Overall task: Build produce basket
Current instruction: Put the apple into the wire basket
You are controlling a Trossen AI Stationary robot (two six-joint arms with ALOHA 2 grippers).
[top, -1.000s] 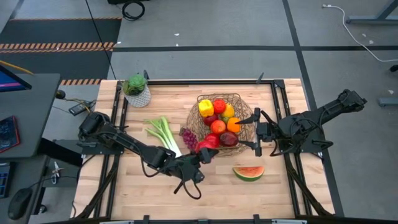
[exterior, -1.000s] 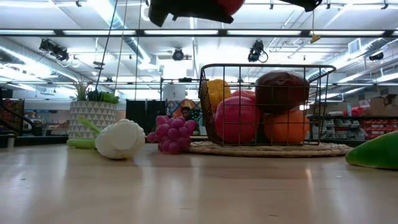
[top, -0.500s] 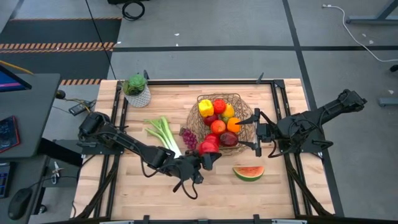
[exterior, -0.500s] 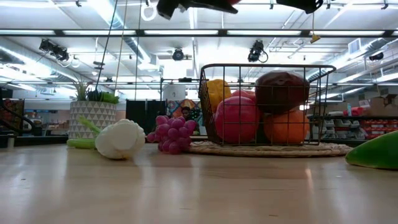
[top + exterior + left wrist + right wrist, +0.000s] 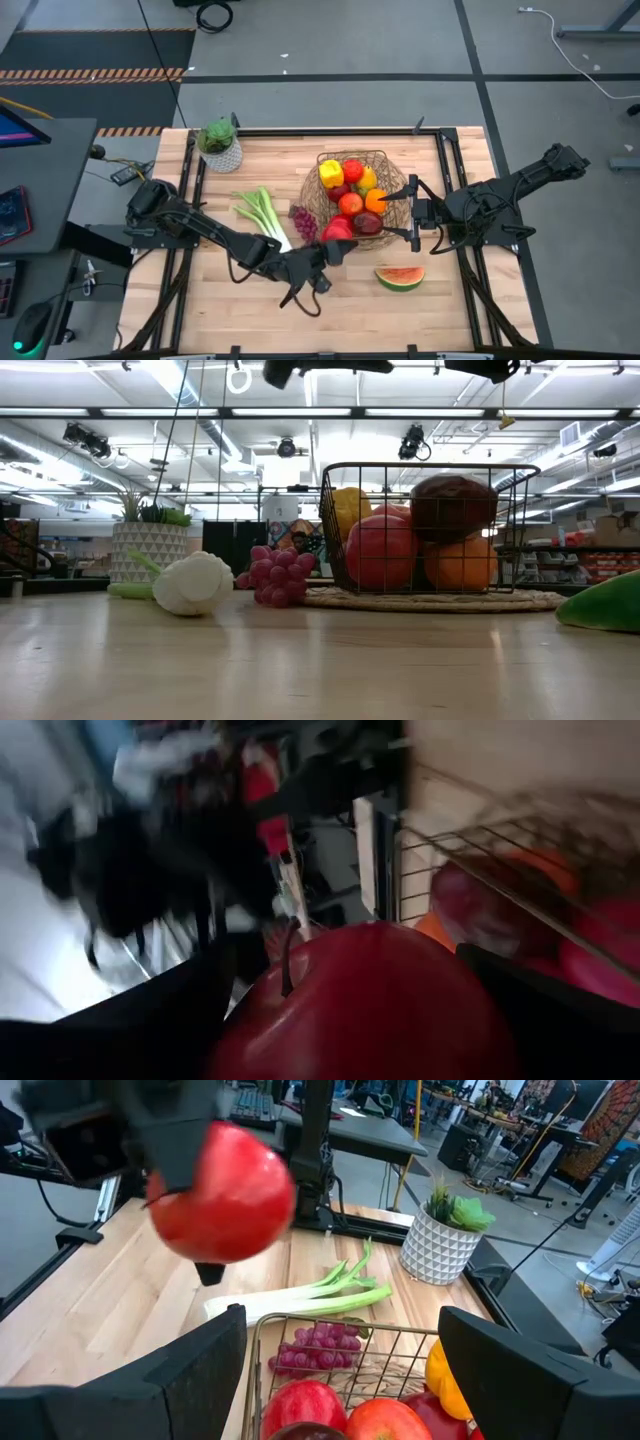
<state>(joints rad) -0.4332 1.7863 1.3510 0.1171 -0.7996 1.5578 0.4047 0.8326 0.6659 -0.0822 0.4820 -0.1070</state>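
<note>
My left gripper (image 5: 333, 243) is shut on a red apple (image 5: 338, 229), in the air over the near-left edge of the basket (image 5: 385, 160). The basket is a rectangular wire one on a woven mat, and red apples, oranges and a yellow pepper lie in it. From the right wrist the apple (image 5: 222, 1192) hangs just before the basket's rim (image 5: 330, 1323). My right gripper (image 5: 410, 212) waits open at the basket's right side. Leek (image 5: 262, 214), grapes (image 5: 302, 222) and watermelon slice (image 5: 399, 277) lie on the table. My left gripper pinches the red apple (image 5: 370, 1005) between its two fingers (image 5: 150, 1020), which stand on opposite sides of it; the stem (image 5: 287, 955) faces the wrist. The fingers come roughly level from the table's near-left side. The apple is lifted clear of the table and the basket.
A white pot with a green plant (image 5: 219, 143) stands at the far-left corner. Bare wood lies along the near edge (image 5: 230, 310) and left of the leek. A dark frame (image 5: 330, 131) runs round the table's sides. In the low view the leek's white end (image 5: 190, 582) and grapes (image 5: 275, 575) sit left of the basket (image 5: 430, 525).
My left gripper has carried the apple upward: in the low view it has gone out past the top edge. It stays shut on the apple over the basket's near-left edge. My right arm has kept still.
</note>
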